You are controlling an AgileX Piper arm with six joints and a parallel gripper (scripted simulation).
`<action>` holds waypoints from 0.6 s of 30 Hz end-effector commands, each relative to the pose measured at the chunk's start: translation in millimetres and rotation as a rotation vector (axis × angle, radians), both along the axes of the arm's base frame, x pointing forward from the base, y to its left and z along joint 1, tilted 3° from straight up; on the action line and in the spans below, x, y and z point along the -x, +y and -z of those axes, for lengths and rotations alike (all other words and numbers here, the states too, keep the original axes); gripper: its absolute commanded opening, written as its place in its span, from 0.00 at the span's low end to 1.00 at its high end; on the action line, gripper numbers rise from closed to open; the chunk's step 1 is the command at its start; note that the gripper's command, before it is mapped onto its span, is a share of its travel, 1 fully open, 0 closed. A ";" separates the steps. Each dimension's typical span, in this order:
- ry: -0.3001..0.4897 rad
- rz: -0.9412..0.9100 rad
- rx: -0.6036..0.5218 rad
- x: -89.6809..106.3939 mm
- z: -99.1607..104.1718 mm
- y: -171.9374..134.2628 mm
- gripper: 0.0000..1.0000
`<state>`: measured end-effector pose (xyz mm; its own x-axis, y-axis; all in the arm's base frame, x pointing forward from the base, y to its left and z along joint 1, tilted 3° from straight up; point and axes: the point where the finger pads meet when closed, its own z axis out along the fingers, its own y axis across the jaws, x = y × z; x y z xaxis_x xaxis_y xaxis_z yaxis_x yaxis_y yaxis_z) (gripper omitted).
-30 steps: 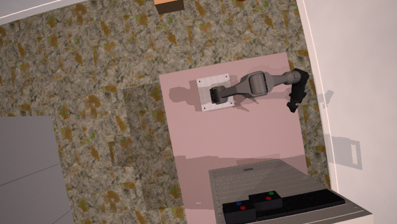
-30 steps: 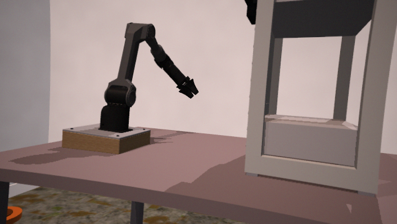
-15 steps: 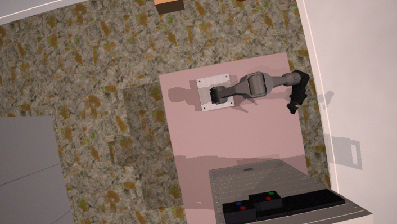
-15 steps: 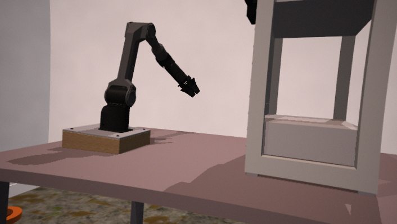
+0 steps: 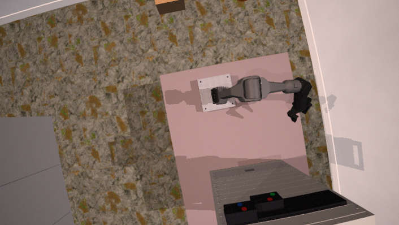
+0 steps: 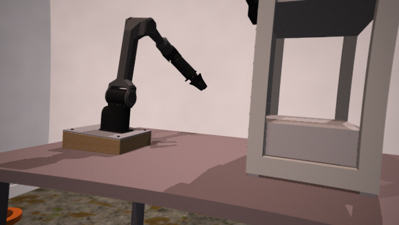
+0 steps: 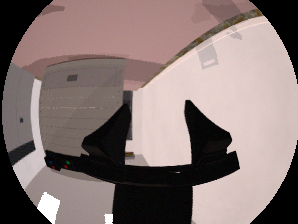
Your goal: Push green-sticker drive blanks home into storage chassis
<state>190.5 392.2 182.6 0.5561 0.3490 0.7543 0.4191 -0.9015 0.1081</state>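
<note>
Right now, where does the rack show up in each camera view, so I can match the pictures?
Top: the rack fills the lower right, seen from above, with dark drive blanks standing out at the bottom.
Exterior: its pale frame fills the right side.
Wrist: its slatted top sits left of the open tool.
Shared landmark: the pink table.

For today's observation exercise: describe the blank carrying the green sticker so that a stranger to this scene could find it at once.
In the top view, find the grey rack at the near end of the pink table. Black blanks stand out along its front; take the block right of the blue-and-red one. Its face shows a green sticker just above a red one, the only green in sight.
</note>
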 end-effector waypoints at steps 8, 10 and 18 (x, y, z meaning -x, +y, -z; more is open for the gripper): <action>0.014 0.114 -0.154 -31.2 -29.7 -22.8 1.00; 0.018 0.151 -0.204 -40.7 -38.8 -31.2 1.00; 0.023 0.290 -0.397 -73.6 -73.9 -67.9 1.00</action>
